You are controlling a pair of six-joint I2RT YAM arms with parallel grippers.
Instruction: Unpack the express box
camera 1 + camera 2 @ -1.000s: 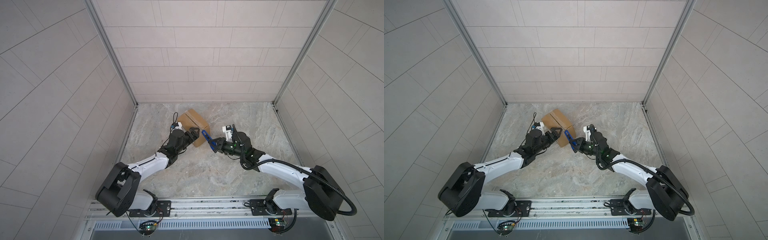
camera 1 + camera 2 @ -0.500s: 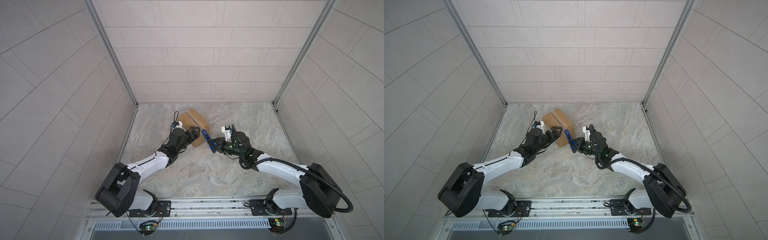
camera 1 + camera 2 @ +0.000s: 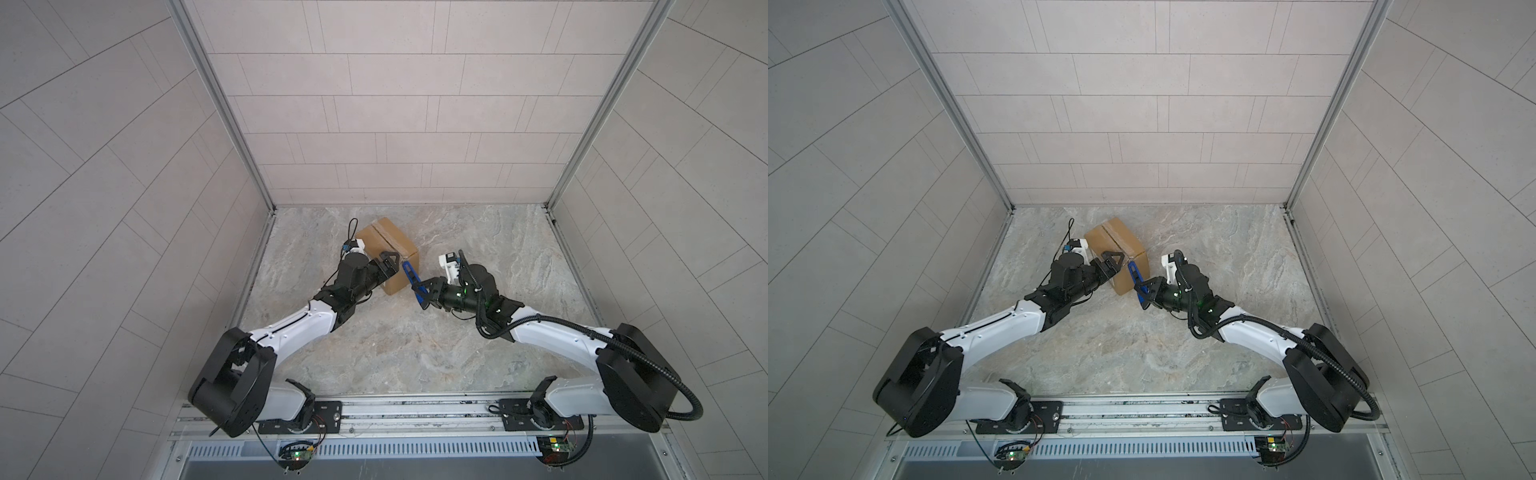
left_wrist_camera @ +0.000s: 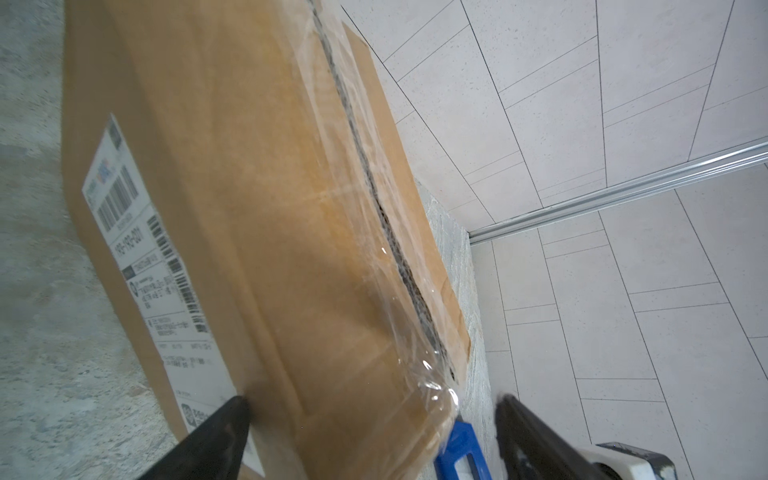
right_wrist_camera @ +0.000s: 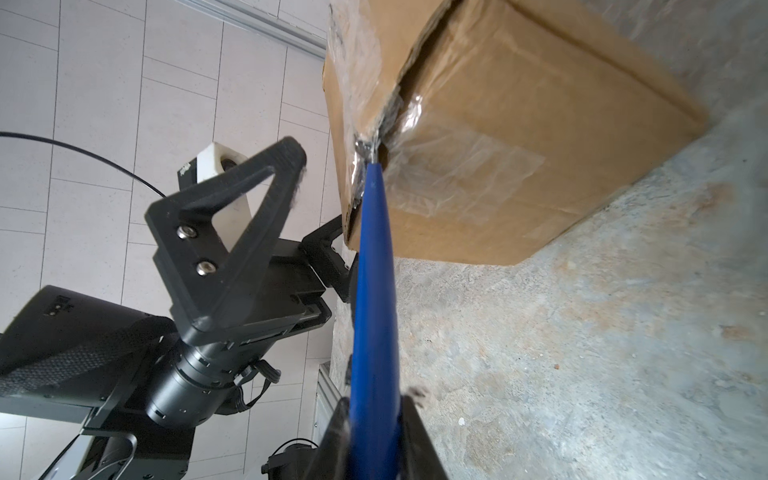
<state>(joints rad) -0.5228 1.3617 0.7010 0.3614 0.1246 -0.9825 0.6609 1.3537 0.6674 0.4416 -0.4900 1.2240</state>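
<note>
As tiled walls (image 3: 395, 104) are ringing the marbled surface (image 3: 415, 340), left claw (image 3: 392, 266) is gaping wide astride the express box (image 3: 384, 237); right claw (image 3: 427, 287) is pinching a blue knife (image 3: 410, 274).

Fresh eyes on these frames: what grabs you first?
The blue utility knife, clamped in the right end effector, with its tip at the crumpled tape on the express box corner, toward the back wall. Next, the left end effector, open wide, straddling the box's near end from the left.
</note>
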